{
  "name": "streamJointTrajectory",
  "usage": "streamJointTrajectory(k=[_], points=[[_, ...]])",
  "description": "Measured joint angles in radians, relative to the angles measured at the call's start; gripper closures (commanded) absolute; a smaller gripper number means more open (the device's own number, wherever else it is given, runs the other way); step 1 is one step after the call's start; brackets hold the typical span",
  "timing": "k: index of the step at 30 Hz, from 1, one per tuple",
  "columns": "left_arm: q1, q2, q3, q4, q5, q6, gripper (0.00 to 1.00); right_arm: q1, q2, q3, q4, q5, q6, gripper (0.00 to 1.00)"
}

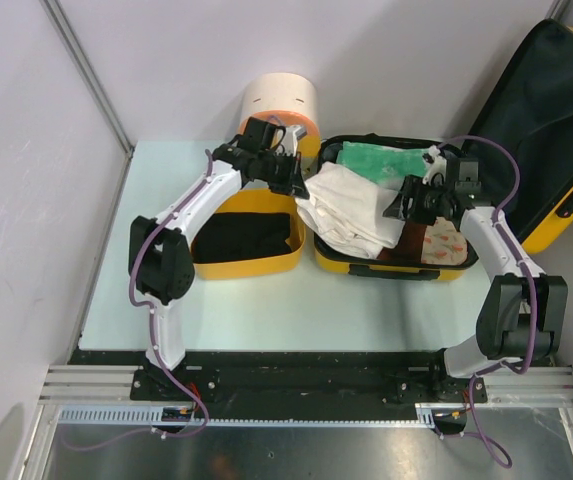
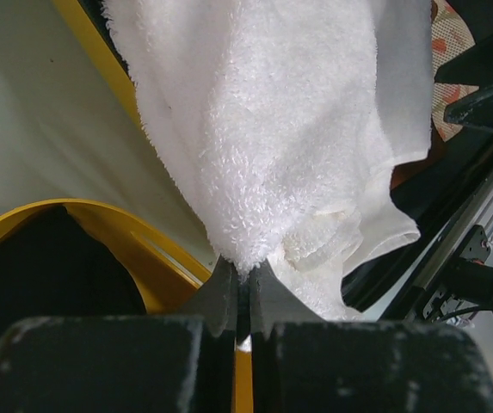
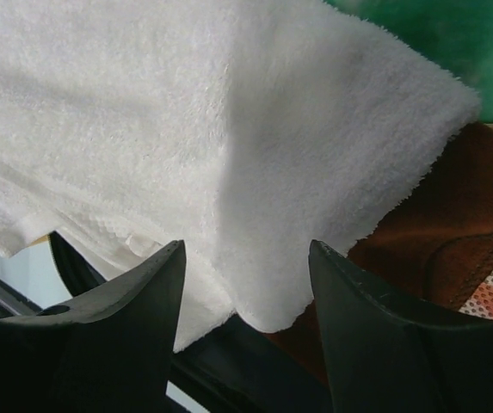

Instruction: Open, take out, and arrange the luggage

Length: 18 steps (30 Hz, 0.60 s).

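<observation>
The luggage (image 1: 386, 268), a yellow hard-shell suitcase, lies open mid-table, its dark-lined lid (image 1: 551, 130) raised at the right. A white towel (image 1: 341, 205) is draped over its left half. My left gripper (image 1: 291, 178) is shut on the towel's left edge; in the left wrist view the terry cloth (image 2: 272, 129) is pinched at the tips of the left gripper (image 2: 244, 274). My right gripper (image 1: 416, 205) hovers over the suitcase's right half. It is open (image 3: 246, 249), with a corner of the towel (image 3: 186, 129) lying loose between its fingers.
A green cloth (image 1: 381, 158) and a brown and patterned item (image 1: 436, 238) lie in the suitcase. A small yellow tub (image 1: 246, 262) holding dark cloth stands to its left. A cream-and-orange cylinder (image 1: 278, 100) stands behind the left gripper.
</observation>
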Motion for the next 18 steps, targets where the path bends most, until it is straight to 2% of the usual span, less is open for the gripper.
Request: streamJointTrajectory(k=[12,18], points=[[0.049,-0.002,-0.049,0.004,-0.01,-0.007,1.0,0.006,0.023,-0.031,-0.003,-0.031,0.056,0.3],[0.071,-0.013,-0.063,0.008,-0.023,-0.008,1.0,0.014,0.016,-0.031,-0.042,-0.033,0.055,0.31]])
